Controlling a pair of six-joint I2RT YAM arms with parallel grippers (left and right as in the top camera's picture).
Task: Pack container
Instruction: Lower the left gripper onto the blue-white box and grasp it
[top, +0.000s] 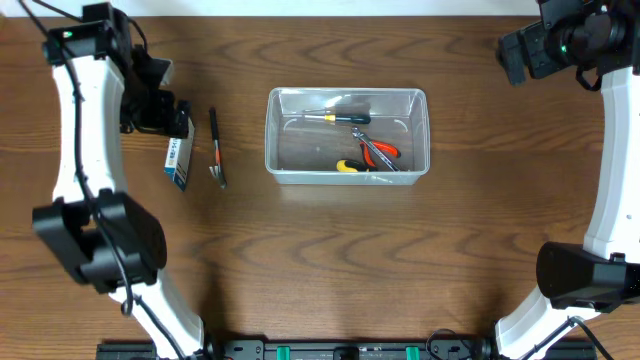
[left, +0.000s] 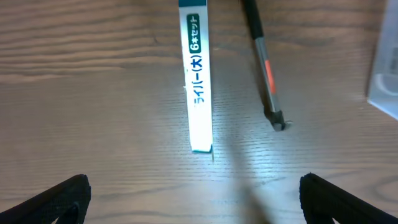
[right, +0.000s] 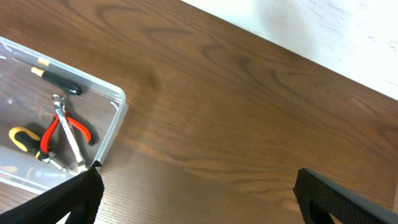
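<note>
The clear plastic container stands at the table's middle and also shows in the right wrist view. Inside lie a black-and-yellow screwdriver, red-handled pliers and a yellow-handled tool. A small blue-and-white box and a black pen-like tool with an orange band lie left of the container. My left gripper is open and empty, well above the box and the tool. My right gripper is open and empty, over bare wood at the far right.
The table's far edge meets a white wall behind the right gripper. The left arm stretches along the table's left side, the right arm along the right side.
</note>
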